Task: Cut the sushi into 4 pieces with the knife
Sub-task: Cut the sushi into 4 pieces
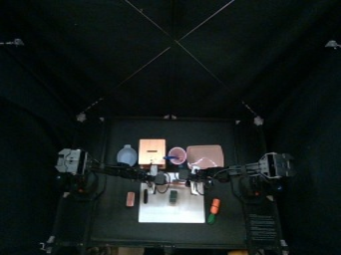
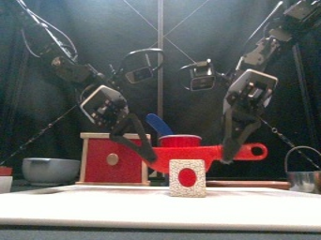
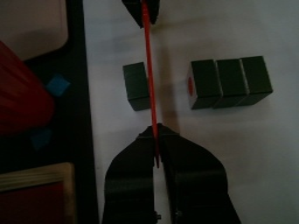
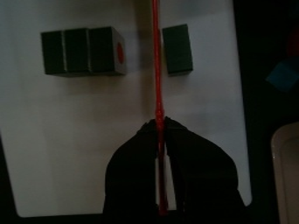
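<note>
1. The white cutting board (image 2: 75, 204) lies nearest the front edge. On it stands the sushi roll (image 2: 189, 178), end-on to the front view, showing white rice with a red middle.
2. The roll is in two parts: a single block (image 4: 177, 48) stands apart from a piece of three blocks (image 4: 84, 51) that are still joined. Both parts rest on the board.
3. The red knife (image 2: 251, 151) runs left to right across the roll. In both wrist views its thin edge lies in the gap between the single block and the three-block piece.
4. In the front view the blade sits about level with the top of the roll. Whether it touches either part or the board cannot be told.
5. The left gripper (image 2: 153, 164) has its jaws closed on one end of the knife. The right gripper (image 2: 230, 150) has its jaws closed on the knife near the handle end.
6. Both arms come down from the upper corners. Their grippers slant down and inward toward each other, one on each side of the roll.
7. Behind the board stand a wooden box (image 2: 107, 159) with a red drawer front, a bowl (image 2: 51, 170) at the left, and a red cup (image 2: 182, 141) holding a blue knife (image 2: 157, 125).
8. A metal cutter (image 2: 305, 180) shows at the right edge.
9. Farthest back on the right lies the pink tray (image 1: 204, 154).
</note>
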